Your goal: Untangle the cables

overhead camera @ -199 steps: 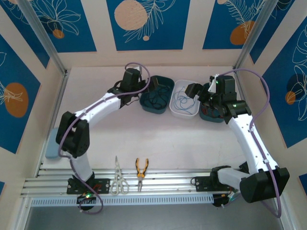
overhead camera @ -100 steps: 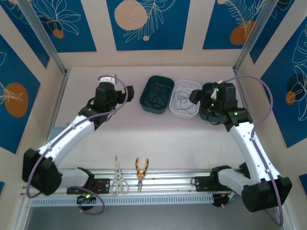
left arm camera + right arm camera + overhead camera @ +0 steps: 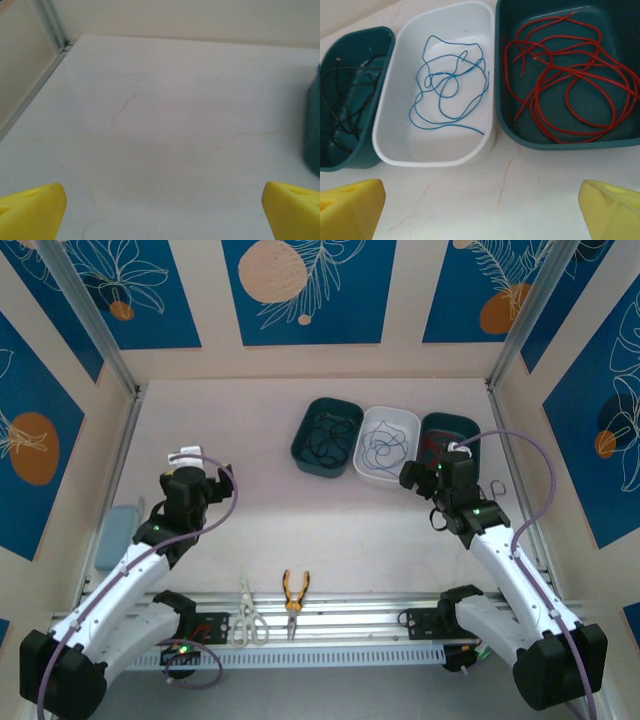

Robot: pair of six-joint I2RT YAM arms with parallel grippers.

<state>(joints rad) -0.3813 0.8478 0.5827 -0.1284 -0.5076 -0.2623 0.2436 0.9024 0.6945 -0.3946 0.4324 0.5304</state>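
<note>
Sorting looks done: the blue cable point(image 3: 451, 82) lies in the white bin point(image 3: 432, 152), the black cable point(image 3: 347, 102) in the teal bin point(image 3: 345, 161) left of it, the red cable point(image 3: 570, 85) right of it. Both the left tool point(image 3: 162, 210) and the right tool point(image 3: 480, 210) gape empty; best retreat without snagging rims.

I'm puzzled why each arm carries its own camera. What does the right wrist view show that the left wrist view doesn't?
Right wrist view: three bins side by side, a left teal bin with a black cable, a white bin with a blue cable, and a right teal bin with red cables.

Left wrist view: bare table running to the back wall, a metal rail along its left side, and a teal bin sliver at the right edge.

Both: the pale veined table, and yellow fingers spread wide, holding nothing: the left arm's fingers and the right arm's fingers.
</note>
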